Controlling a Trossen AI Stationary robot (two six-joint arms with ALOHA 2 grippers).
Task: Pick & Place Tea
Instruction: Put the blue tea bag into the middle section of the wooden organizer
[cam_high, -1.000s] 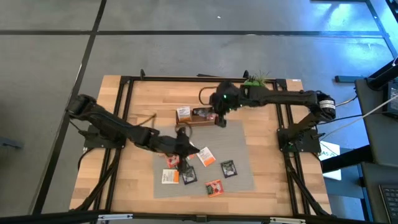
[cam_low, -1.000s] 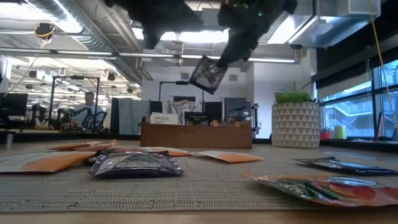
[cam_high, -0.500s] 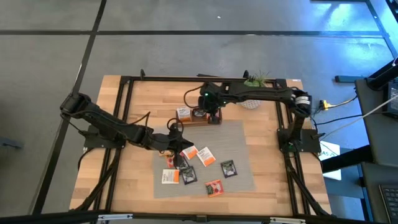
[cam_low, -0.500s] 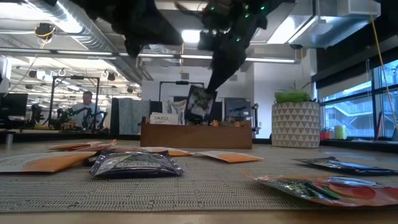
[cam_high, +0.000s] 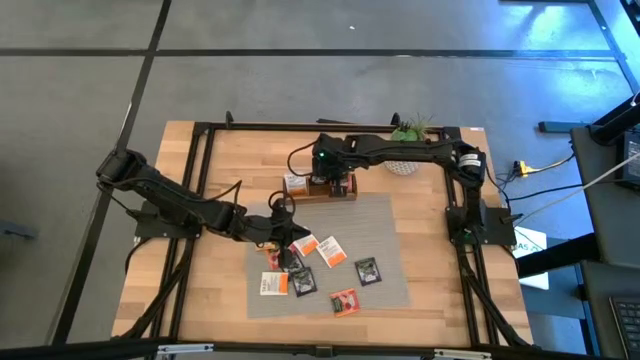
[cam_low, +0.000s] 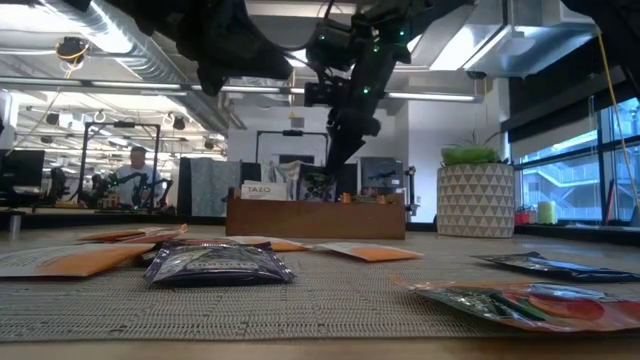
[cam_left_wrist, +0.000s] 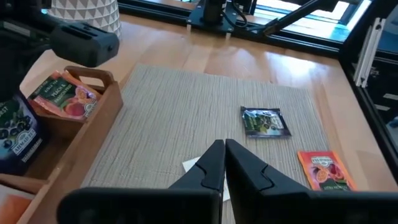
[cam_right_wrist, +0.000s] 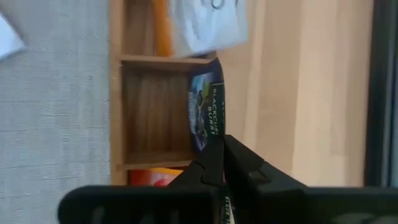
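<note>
A brown wooden tray (cam_high: 322, 189) stands at the mat's far edge. My right gripper (cam_high: 333, 180) is above its middle compartment (cam_right_wrist: 155, 112), shut on a dark tea sachet (cam_right_wrist: 206, 112). That sachet stands upright behind the tray's front wall (cam_low: 315, 216). An orange sachet (cam_left_wrist: 65, 99) leans in the neighbouring compartment. My left gripper (cam_left_wrist: 224, 155) is shut, with nothing between its fingers. It hovers over the mat near the loose sachets (cam_high: 318, 248). Other tea sachets lie flat on the mat, among them a dark one (cam_left_wrist: 265, 121) and a red one (cam_left_wrist: 322, 171). My right gripper pinches the dark sachet's upper edge (cam_right_wrist: 213, 138) between its two fingers, slanting down from above. The sachet hangs upright below the fingers with its lower part inside the tray's middle compartment. I cannot tell whether it touches the tray's floor.
A white patterned pot with a green plant (cam_low: 475, 200) stands at the table's far right. The grey woven mat (cam_high: 385, 225) has free room on its right half. A black frame (cam_high: 200, 150) runs around the table.
My right gripper has gone toward the table's left edge and down to the tray, tipping more steeply downward. Its dark sachet, earlier tilted high in the air, now stands upright in the tray. My left gripper has drawn back a little toward the table's left edge.
</note>
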